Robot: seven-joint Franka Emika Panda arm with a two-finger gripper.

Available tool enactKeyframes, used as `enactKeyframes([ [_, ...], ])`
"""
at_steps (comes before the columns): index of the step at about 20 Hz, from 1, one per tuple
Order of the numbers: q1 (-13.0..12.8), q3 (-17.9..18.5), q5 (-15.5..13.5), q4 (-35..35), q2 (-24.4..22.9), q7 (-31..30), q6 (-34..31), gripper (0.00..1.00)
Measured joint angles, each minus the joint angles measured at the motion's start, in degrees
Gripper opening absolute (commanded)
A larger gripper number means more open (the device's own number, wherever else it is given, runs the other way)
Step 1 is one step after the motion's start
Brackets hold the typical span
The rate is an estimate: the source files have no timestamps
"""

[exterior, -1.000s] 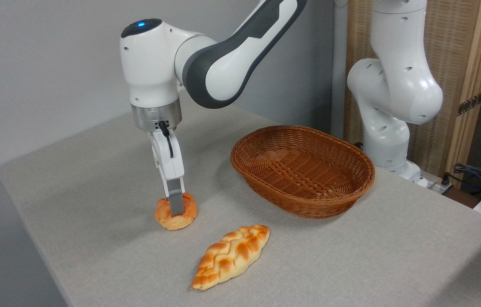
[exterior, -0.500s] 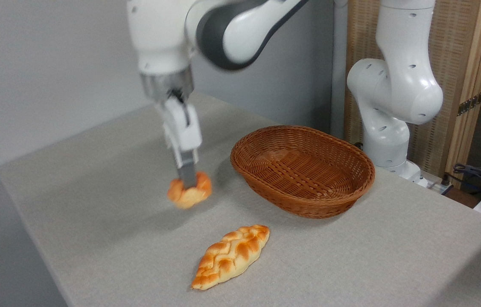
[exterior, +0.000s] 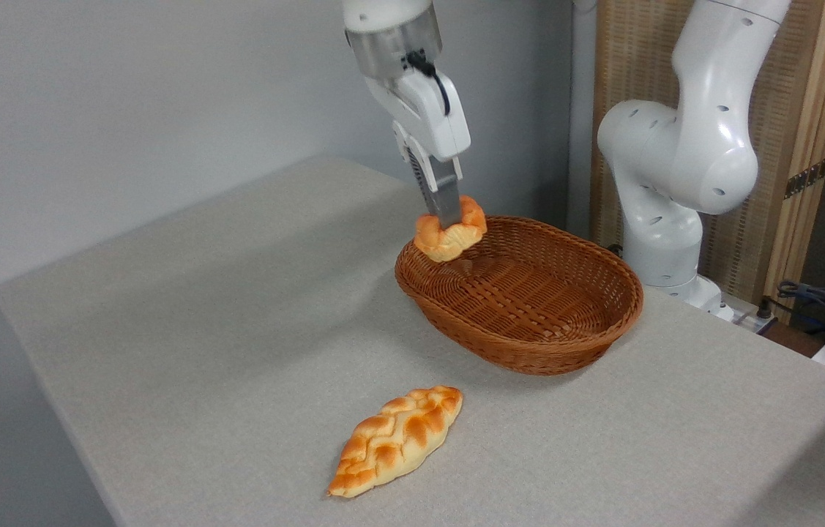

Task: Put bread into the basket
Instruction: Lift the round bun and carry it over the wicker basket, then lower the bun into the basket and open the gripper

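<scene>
Lifted off the grey table [exterior: 163, 351], the bread [exterior: 450, 233] hangs clamped in the end effector [exterior: 447, 219] above the basket [exterior: 529, 351] rim.

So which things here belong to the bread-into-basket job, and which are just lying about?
In the job:
bun, held in the gripper over the basket's left rim
basket, nothing in it

Lying about:
braided loaf, on the table in front of the basket
</scene>
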Motion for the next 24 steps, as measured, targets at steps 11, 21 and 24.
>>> enactKeyframes([
  [11, -6.47, -4.51, 0.53, -11.16, 0.76, 0.06, 7.57, 1.0],
  [21, -9.58, -4.52, 0.52, -12.05, 2.54, 0.07, 9.41, 1.0],
  [24, -9.33, -4.11, 0.54, -11.27, 2.37, 0.07, 8.19, 1.0],
])
